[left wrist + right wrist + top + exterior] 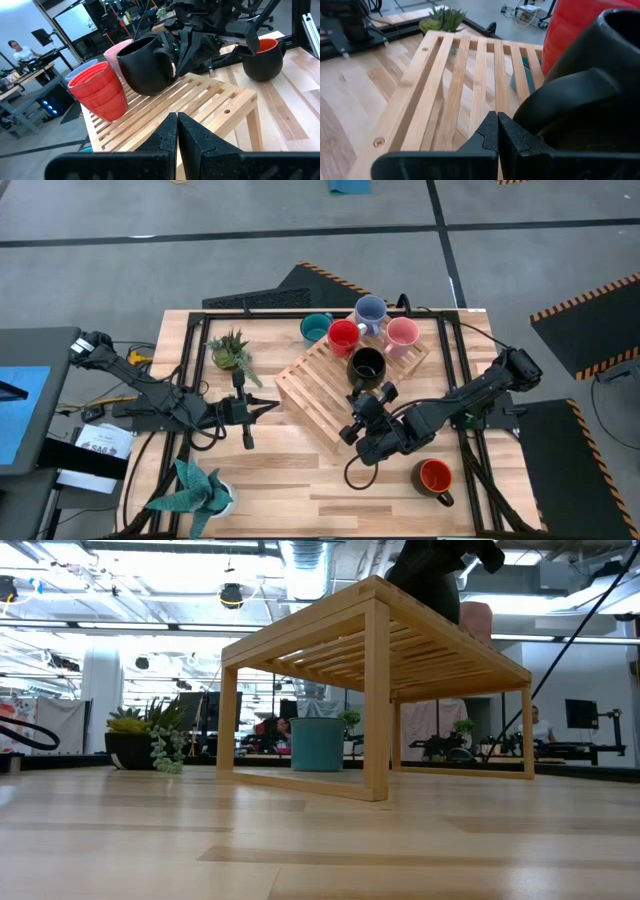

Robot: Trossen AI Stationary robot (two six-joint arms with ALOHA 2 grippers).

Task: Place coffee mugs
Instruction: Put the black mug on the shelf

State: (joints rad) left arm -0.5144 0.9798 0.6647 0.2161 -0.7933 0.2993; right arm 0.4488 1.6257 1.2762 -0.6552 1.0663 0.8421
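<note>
With the slatted wooden rack (335, 380) as landmark, the orange-red mug (435, 476) sits on the bench (290, 490) nearest, the right pincer (383, 392) closed beside the black mug (366, 366) on the rack, the left pincer (272, 408) closed just left of it, and red (343, 336), pink (402, 333), blue (370, 310) and teal (316, 328) mugs at its far end.

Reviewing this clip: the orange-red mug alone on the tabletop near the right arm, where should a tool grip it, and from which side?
Grip the orange-red mug by its rim wall, coming straight down from above. It stands upright with its mouth open. Its black handle points toward the table's front edge, so pinch the rim on the side away from the handle.
</note>
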